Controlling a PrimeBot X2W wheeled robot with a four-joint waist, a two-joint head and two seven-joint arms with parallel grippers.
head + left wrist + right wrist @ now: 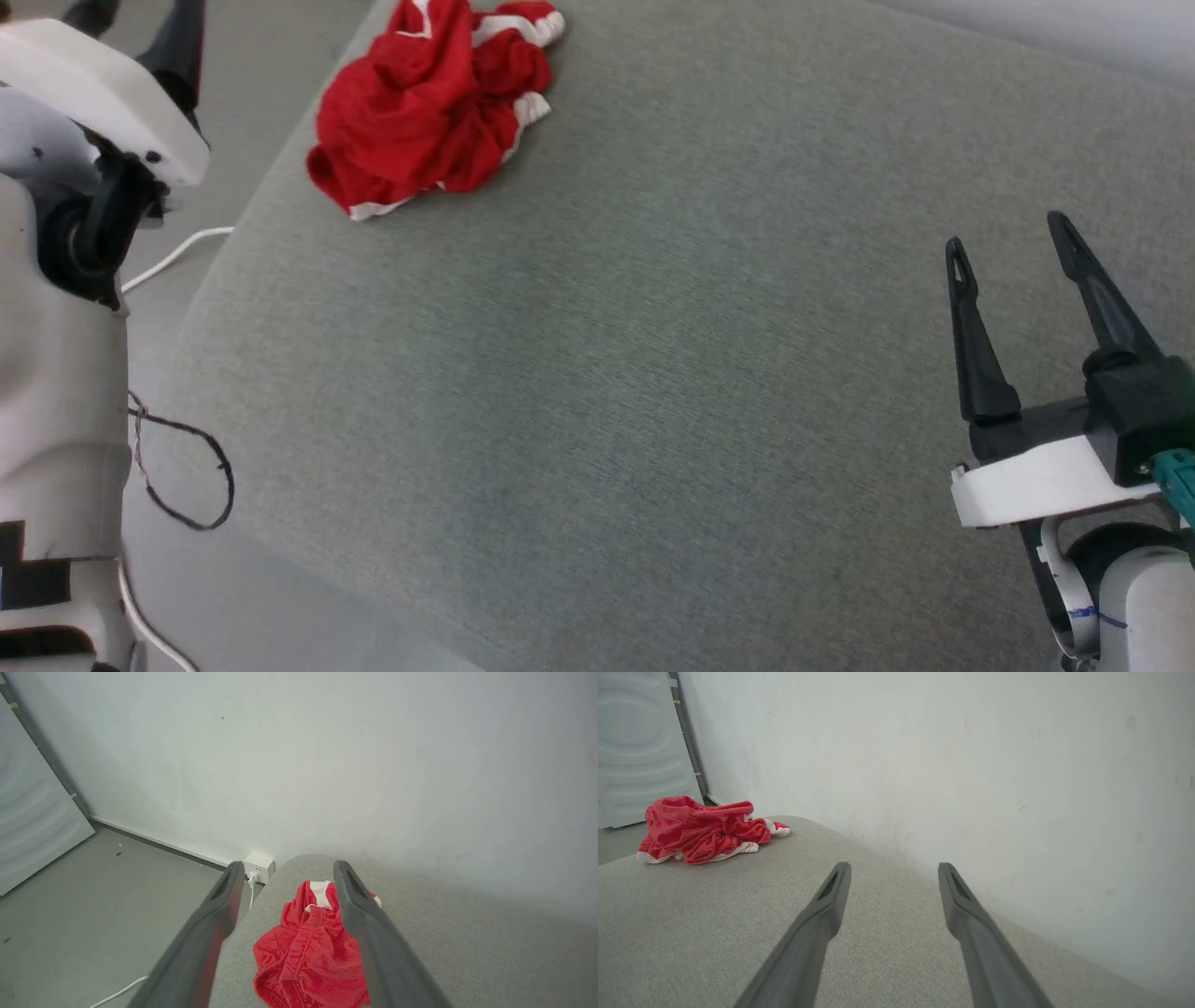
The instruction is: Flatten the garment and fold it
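The garment (429,103) is a crumpled heap of bright red cloth with white trim, lying near the far left corner of a grey fabric surface (653,373). My left gripper (288,865) is open and hangs above and short of the heap; the garment (308,947) shows between and below its fingers, elastic waistband up. In the head view the left gripper (135,23) sits at the upper left, off the surface's left edge. My right gripper (1008,235) is open and empty over the right part of the surface, far from the garment (700,830).
A pale wall runs along the far edge of the surface. Grey floor lies to the left, with a wall socket (258,863), a white cable (177,252) and a loop of black wire (201,485). A white panel (32,826) leans at the far left.
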